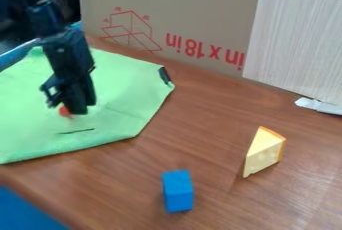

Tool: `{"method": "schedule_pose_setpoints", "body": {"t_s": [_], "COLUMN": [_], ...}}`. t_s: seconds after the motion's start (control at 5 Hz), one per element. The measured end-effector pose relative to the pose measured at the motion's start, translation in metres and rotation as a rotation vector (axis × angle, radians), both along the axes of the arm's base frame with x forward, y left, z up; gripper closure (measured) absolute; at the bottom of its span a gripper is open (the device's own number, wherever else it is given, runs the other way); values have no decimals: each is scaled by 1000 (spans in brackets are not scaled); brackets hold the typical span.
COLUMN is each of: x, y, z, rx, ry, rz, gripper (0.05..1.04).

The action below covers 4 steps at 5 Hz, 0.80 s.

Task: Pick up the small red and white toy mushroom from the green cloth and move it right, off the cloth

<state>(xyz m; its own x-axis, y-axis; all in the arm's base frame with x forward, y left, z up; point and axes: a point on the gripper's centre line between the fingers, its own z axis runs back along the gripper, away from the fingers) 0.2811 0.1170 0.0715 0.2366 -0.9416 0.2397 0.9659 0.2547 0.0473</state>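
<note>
Upper left, over a green cloth (120, 104) spread on the brown wooden bench (207, 109): black arm (43, 16) coming in from the top edge, its gripper (69, 107) hanging down, tilted slightly. Small red thing (65, 111) right at the gripper's lower end, partly hidden by it (rounded, from what shows). The gripper is narrow; whether it is holding the red thing, cannot tell. Short dark line (76, 131) on the cloth, nearer the camera than the red thing. Black clip-like piece (165, 75) at the cloth's right-hand corner. Well apart from the cloth, to the right: cheese wedge (262, 153), pale yellow with an orange edge, narrow end toward the camera. Blue block (178, 191) nearer the camera and left of the wedge, the two apart, both on bare wood. Cardboard panel (194, 4) upright along the back, bearing a red line drawing and red lettering (upside down from here). Pale board with fine grain (294, 39) in front of its right part; white piece (319, 106) lying by the board's foot, at the right edge. Flat blue patch (27, 214) in the lower left corner.
</note>
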Motion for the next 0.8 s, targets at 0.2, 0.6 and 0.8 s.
{"method": "schedule_pose_setpoints", "body": {"t_s": [0.2,0.6,0.8], "x": [14,61,83], "y": [-25,-84,-115], "z": [18,25,14], "rx": [-44,-44,-45], "ry": [-13,17,29], "rz": [9,28,43], "gripper": [823,823,823]}}
